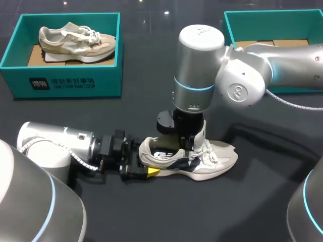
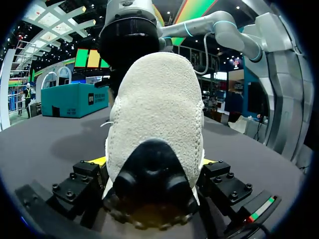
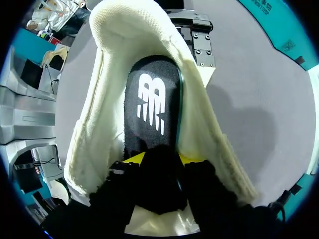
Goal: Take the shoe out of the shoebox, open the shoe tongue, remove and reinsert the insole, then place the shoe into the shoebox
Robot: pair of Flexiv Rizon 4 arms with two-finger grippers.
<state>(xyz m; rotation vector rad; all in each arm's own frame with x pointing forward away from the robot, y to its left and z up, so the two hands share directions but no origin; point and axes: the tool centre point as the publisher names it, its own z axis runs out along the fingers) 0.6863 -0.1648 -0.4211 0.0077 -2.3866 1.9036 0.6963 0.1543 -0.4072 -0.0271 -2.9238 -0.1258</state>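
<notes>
Item under inspection: a cream shoe point(image 1: 212, 159) standing on its sole on the dark table point(image 1: 151, 75), outside both boxes, toe pointing away from the left gripper point(image 1: 144, 169). The left gripper lies low at the heel end. In the left wrist view the heel point(image 2: 154, 124) sits squarely between its jaws, with a yellow fingertip point(image 2: 99, 160) showing tight against each side. Finding: jaws clamped on the shoe at the heel. The right arm point(image 1: 242, 80) comes in from the right and drops straight down over the shoe opening, so that the right gripper point(image 1: 189, 147) is inside the upper, with the laces point(image 1: 209, 151) just beside it on the toe side. In the right wrist view the black insole point(image 3: 152, 99), which bears white print, runs from between these jaws ahead toward the heel collar. One long edge is raised clear of the lining. Yellow tips stand apart at its near end. Finding: jaws not closed on the insole. Beyond the collar in that view is part of the left gripper's black body point(image 3: 199, 45). Well ahead of both grippers, a teal shoebox point(image 1: 70, 83) holds a second, beige shoe point(image 1: 75, 40). Another teal shoebox point(image 1: 262, 20) stands behind the right arm.
</notes>
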